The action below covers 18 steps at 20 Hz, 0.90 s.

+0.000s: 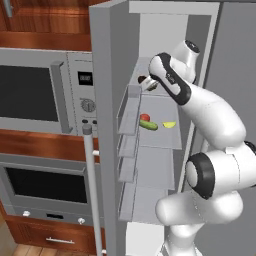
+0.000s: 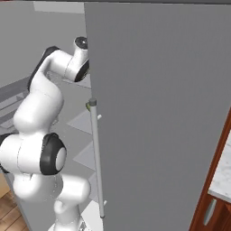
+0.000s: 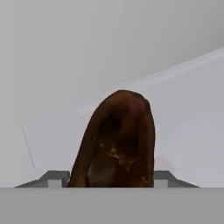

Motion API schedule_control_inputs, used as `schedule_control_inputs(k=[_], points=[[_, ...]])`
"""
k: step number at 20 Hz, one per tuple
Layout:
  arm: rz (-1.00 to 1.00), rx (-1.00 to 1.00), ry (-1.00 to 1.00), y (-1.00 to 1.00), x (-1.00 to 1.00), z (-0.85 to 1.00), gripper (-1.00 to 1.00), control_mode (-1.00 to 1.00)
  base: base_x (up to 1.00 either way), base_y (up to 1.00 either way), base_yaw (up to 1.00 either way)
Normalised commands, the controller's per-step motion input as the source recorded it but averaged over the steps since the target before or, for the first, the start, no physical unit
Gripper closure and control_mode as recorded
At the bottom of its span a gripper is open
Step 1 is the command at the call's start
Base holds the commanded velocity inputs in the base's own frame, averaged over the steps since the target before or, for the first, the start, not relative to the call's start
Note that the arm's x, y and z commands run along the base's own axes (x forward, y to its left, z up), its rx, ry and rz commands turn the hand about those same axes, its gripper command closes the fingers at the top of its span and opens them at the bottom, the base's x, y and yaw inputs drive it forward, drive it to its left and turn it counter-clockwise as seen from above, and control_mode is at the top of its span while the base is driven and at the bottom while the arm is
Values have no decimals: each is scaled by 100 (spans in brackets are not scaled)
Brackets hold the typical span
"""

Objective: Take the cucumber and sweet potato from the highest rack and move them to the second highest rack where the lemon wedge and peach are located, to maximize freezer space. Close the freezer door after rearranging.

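Sweet potato (image 3: pixel 117 142) fills the near field of the hand view, standing between the fingers (image 3: pixel 55 178), which sit narrow on either side of it and appear to be gripping it. Its long axis runs away from the hand, the rounded end pointing toward the freezer's left side wall. In the left base view it sits at the highest rack (image 1: pixel 150 72). To do this step well, I judge the grip should hold firm while lifting clear before lowering to the second rack (image 1: pixel 160 135), where the cucumber (image 1: pixel 148 125), peach (image 1: pixel 145 117) and lemon wedge (image 1: pixel 169 124) lie.
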Motion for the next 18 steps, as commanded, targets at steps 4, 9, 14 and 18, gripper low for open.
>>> schedule_control_inputs(k=[4,9,14,18], points=[[-11,0,-3,1,-100,-13,100,-100,0,0,0],[-27,-1,0,-2,-71,-57,100,-100,0,0,0],[-15,0,1,-23,-18,-71,100,-100,0,0,0],[-10,0,0,-26,0,-65,100,-100,0,0,0]])
